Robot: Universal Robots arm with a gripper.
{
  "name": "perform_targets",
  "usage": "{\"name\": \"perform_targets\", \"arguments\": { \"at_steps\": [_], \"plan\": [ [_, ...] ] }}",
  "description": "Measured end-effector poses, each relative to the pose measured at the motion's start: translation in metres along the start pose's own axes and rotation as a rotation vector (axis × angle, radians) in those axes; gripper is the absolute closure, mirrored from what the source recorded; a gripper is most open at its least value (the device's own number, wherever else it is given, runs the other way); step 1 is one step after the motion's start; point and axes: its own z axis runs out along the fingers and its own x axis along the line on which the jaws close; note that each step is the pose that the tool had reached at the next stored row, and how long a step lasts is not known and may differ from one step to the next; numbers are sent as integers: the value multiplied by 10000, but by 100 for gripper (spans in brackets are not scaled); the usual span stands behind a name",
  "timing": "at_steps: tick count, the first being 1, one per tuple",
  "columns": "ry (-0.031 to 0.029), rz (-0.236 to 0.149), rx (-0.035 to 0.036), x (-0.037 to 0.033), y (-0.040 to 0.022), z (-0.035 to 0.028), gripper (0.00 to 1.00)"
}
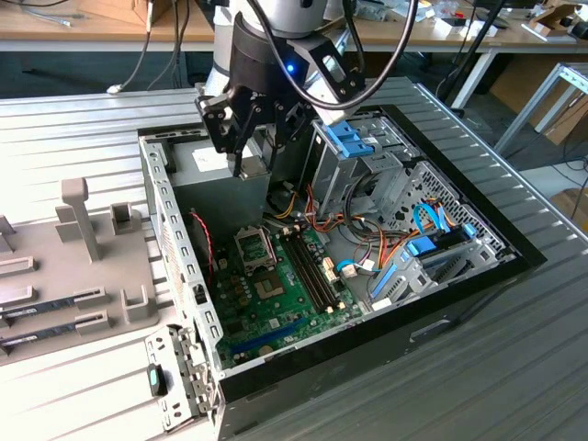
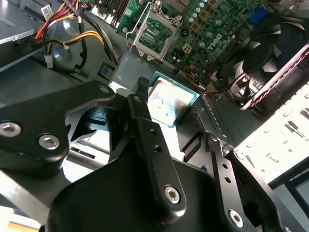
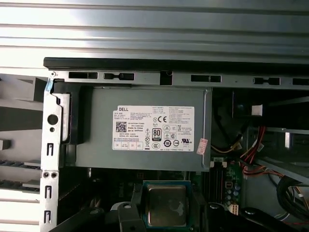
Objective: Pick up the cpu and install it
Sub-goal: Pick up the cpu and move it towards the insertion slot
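The cpu (image 2: 170,102) is a small square chip with a silvery top and a thin green rim. My gripper (image 2: 168,99) is shut on it, with one black finger (image 2: 143,94) against each of two opposite edges. In the first wrist view the cpu (image 3: 166,200) hangs in the gripper (image 3: 167,212) just past the grey power-supply box (image 3: 140,128). The exterior view has the gripper (image 1: 241,138) above the back corner of the open computer case (image 1: 514,262), over the power-supply box (image 1: 209,163). The open cpu socket (image 1: 254,246) on the green motherboard (image 1: 285,308) lies lower and nearer; it is also in the second wrist view as the socket (image 2: 154,34).
A drive cage with blue latches (image 1: 354,138) stands to the exterior view's right of the gripper. Coloured cables (image 1: 312,207) cross the case beside the memory slots (image 1: 308,266). A black fan (image 2: 270,43) sits near the socket. A grey fixture tray (image 1: 73,239) lies left of the case.
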Motion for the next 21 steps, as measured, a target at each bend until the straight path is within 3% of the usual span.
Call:
{"name": "perform_targets", "arguments": {
  "at_steps": [21],
  "plan": [
    [3, 1, 88, -144, -19, 135, 53]
  ]
}}
